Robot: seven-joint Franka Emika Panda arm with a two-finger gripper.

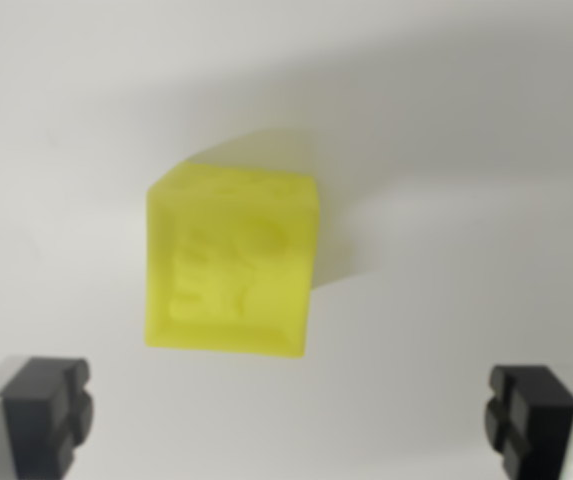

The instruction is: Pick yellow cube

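1. One yellow cube [232,262] on the white table [466,150], mid-frame, apart from both fingertips [48,410].
2. Gripper [289,415] spread wide, holding nothing; jaws at the wrist view's lower corners.
3. Cube sits above the jaw line, slightly toward the wrist view's left; faces a little skewed to the jaws. Likely needs advance before closing.

Bare white surface [466,120]; kind of place unclear
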